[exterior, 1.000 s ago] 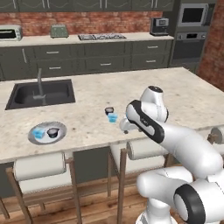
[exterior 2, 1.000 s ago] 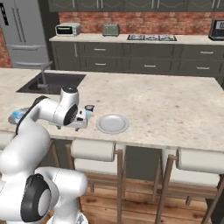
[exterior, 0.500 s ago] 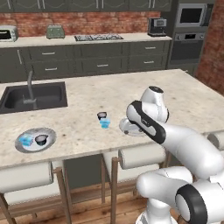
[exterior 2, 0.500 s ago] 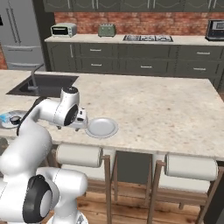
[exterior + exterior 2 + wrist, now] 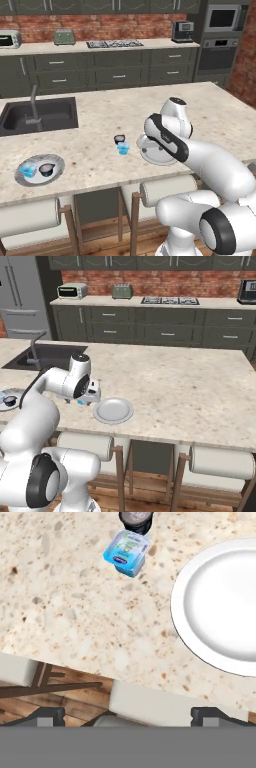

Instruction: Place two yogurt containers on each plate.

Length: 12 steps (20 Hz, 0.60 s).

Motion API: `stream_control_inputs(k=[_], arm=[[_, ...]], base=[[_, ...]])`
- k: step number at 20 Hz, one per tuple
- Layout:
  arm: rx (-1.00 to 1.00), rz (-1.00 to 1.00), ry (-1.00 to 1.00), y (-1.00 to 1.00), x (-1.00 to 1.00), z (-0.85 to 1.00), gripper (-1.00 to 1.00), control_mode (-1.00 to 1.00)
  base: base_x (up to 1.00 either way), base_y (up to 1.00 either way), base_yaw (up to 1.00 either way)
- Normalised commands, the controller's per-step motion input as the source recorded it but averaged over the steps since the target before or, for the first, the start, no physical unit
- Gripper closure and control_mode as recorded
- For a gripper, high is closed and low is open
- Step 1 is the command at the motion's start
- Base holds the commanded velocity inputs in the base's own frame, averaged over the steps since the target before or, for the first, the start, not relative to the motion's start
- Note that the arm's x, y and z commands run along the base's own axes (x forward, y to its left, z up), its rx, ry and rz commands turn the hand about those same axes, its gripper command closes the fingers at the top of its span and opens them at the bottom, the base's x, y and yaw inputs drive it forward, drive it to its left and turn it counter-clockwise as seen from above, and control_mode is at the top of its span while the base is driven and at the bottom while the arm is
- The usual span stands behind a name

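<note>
My gripper (image 5: 128, 717) is open with nothing between its fingertips, hovering over the island's front edge. Ahead of it in the hand view lie a light blue yogurt container (image 5: 127, 552) and a dark one (image 5: 136, 518), touching each other, left of an empty plate (image 5: 225, 607). From the left base view, the dark cup (image 5: 119, 139) and blue cup (image 5: 123, 148) sit just left of that plate (image 5: 152, 155), which my arm partly covers. The other plate (image 5: 56, 162), far left, holds a blue cup (image 5: 27, 171) and a dark cup (image 5: 46, 169). The right base view shows the hand (image 5: 91, 397) beside the empty plate (image 5: 113, 410).
A sink (image 5: 37, 115) with a faucet is set into the island behind the left plate. Bar stools (image 5: 85, 446) stand under the front edge of the counter. The island's stone top stretches away to the right (image 5: 200, 391).
The whole scene has shifted in both base views, so the base has driven. The cups and plates keep their places on the counter. The gripper stays open.
</note>
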Motion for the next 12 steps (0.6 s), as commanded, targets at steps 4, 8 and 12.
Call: stream_control_inputs(k=[4, 8, 12], arm=[[0.00, 0.00, 0.00, 0.00, 0.00, 0.00, -1.00, 1.00], [0.00, 0.00, 0.00, 0.00, 0.00, 0.00, -1.00, 1.00], [0.00, 0.00, 0.00, 0.00, 0.00, 0.00, -1.00, 1.00]], base=[[0.46, -0.01, 0.03], [0.00, 0.00, 0.00], [0.00, 0.00, 0.00]])
